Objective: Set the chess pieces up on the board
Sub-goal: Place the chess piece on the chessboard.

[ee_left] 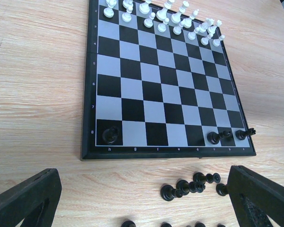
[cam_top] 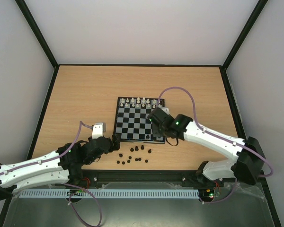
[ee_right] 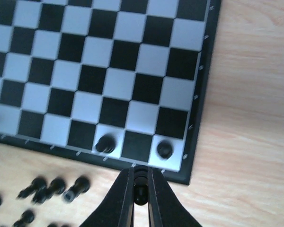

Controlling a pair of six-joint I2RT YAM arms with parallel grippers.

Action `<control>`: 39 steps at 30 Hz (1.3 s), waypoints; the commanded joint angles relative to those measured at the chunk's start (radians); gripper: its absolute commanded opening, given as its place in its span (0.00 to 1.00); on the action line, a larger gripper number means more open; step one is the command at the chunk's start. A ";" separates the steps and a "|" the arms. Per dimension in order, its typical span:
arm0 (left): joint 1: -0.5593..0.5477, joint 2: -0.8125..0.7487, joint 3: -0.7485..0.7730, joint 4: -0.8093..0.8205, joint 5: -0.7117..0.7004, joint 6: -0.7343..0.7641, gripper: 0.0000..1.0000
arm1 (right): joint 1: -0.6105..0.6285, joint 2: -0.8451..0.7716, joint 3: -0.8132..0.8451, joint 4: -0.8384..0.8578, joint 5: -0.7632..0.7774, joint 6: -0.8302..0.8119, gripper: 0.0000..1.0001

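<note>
Small pale letters along the near border of the board (ee_left: 151,90), read in the left wrist view: h at the 9 o'clock end, then g, f, e. Digits up the left border too, 8 nearest, then 7, 6, 5. Letters further along too small to make out.

Right hand (ee_right: 141,191) reaching in from 4 o'clock, arm stretched across the desk (cam_top: 85,94). Fingers pinched shut on one small black piece (ee_right: 141,184), tips hanging just over the board's near border beside its 5 o'clock corner. Dark piece against dark fingers, so its type not discernible.

Left hand (ee_left: 143,189) low over the desk at 7 o'clock of the board, jaws spread wide and gripping nothing, aimed toward the board's near edge.

Loose black pieces (cam_top: 132,157) strewn on the desk at 6 o'clock of the board, just off its near edge and between the two hands — several standing upright in a tight clump. On the board's near row, one more black on the corner square above the h, a few others toward the opposite end.

White pieces (cam_top: 138,101) lined up along the 12 o'clock edge. Purple cable (cam_top: 180,90) looping from the right arm past the board's 1 o'clock corner.
</note>
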 commanded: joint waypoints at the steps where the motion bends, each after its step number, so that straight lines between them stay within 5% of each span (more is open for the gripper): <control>1: 0.008 -0.003 0.006 -0.016 -0.020 0.015 0.99 | -0.100 0.080 0.042 -0.045 -0.029 -0.115 0.07; 15: 0.012 -0.003 0.001 -0.018 -0.022 0.014 0.99 | -0.207 0.290 0.052 0.060 -0.104 -0.208 0.06; 39: 0.014 0.000 0.000 -0.016 -0.025 0.010 0.99 | -0.223 0.371 0.043 0.083 -0.104 -0.223 0.07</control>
